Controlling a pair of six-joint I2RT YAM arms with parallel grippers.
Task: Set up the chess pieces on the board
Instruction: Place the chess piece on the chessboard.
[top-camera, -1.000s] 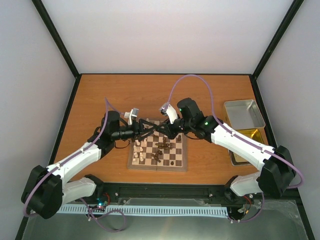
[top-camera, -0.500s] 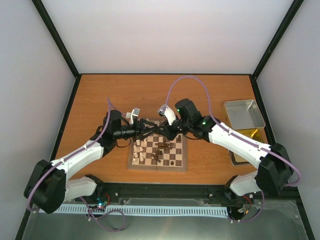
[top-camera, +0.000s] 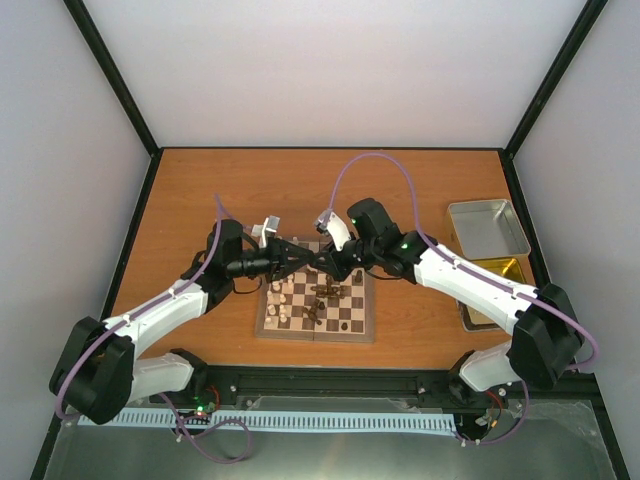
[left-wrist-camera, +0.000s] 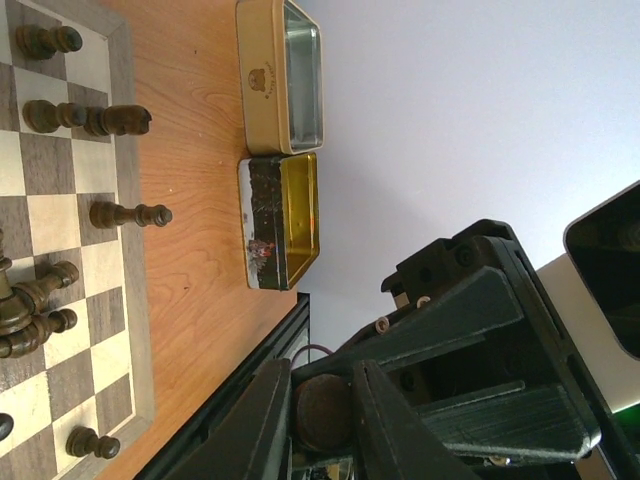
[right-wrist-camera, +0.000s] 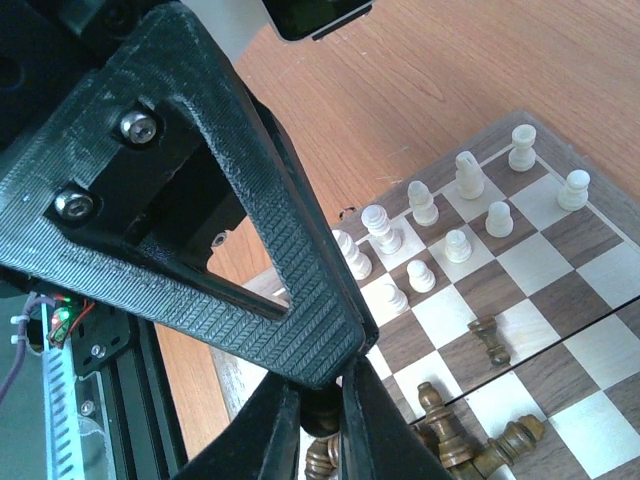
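Dark brown wooden chessman (left-wrist-camera: 322, 415) pinched in left gripper (left-wrist-camera: 322, 378); narrow-fingered right gripper (right-wrist-camera: 318, 395) has met it over the checked wooden board (top-camera: 345, 318), far edge: handover likely.

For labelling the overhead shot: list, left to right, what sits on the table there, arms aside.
Cream-white chessmen → dark chess pieces → silver tray. Both groups of pieces are on the board; the gold tray shares the silver one's span, so it is left out.

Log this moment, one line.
left pincer: shut on dark piece | right pincer: just opening, tip-to-tip over far edge of board | likely handover
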